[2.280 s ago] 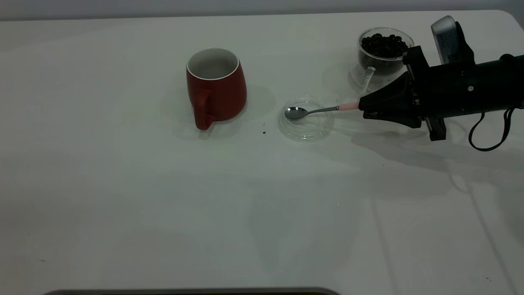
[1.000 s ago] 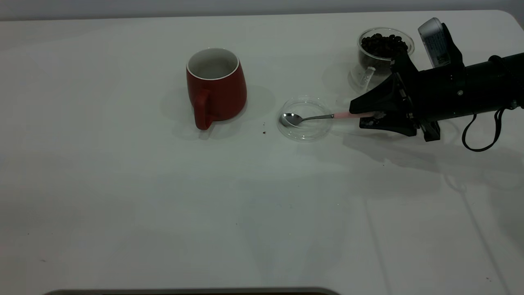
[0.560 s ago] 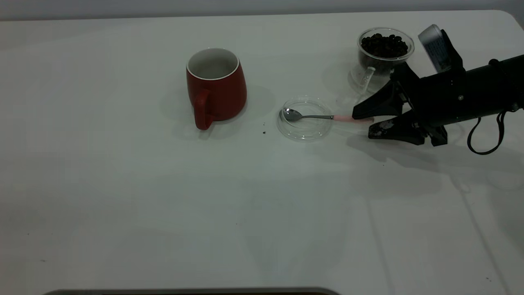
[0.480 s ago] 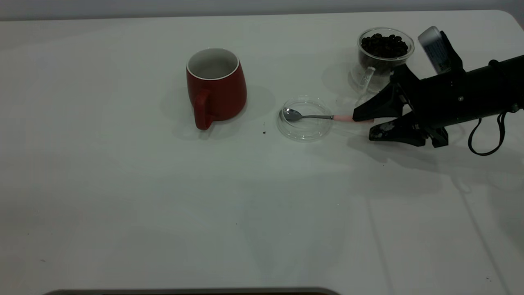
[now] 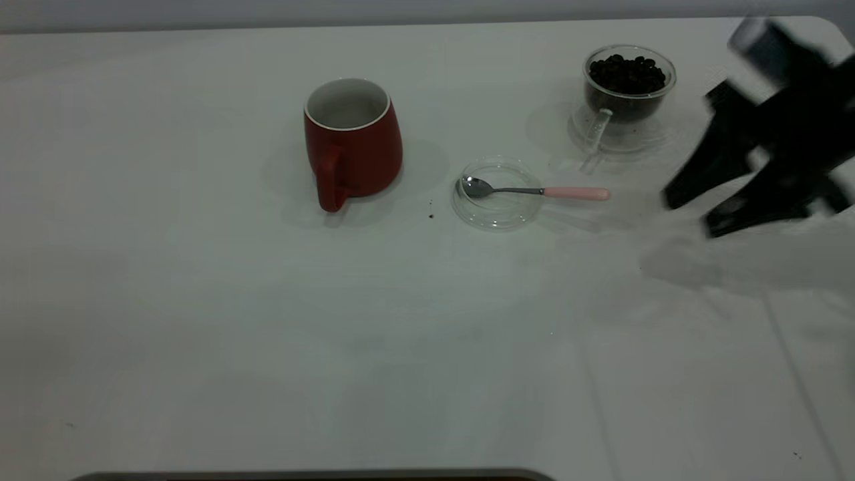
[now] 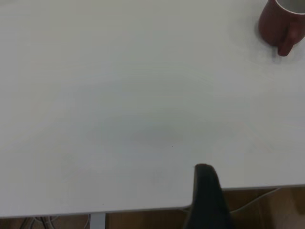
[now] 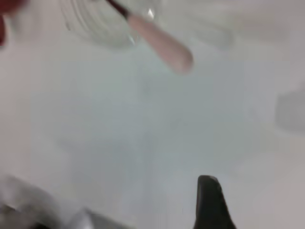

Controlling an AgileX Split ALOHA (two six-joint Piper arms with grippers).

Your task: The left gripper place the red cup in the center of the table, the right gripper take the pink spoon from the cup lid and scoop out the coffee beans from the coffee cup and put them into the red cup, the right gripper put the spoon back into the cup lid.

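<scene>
The red cup [image 5: 353, 143] stands upright near the middle of the table [image 5: 267, 334], handle toward the front; it also shows far off in the left wrist view [image 6: 281, 24]. The pink spoon [image 5: 534, 192] lies with its metal bowl in the cup lid [image 5: 497, 194] and its pink handle [image 7: 164, 45] resting past the rim. Coffee beans [image 5: 628, 70] fill the coffee cup [image 5: 624, 93] at the back right. My right gripper [image 5: 689, 215] is open and blurred, well to the right of the spoon and holding nothing. The left gripper [image 6: 206, 191] hangs over the table's edge, far from the cup.
A few dark specks [image 5: 431, 216] lie between the red cup and the lid. The front half of the white table is bare.
The right gripper lowered the spoon into the lid, opened and let it go, then drew back quickly to the right. The spoon now lies free; the cups have not moved.
</scene>
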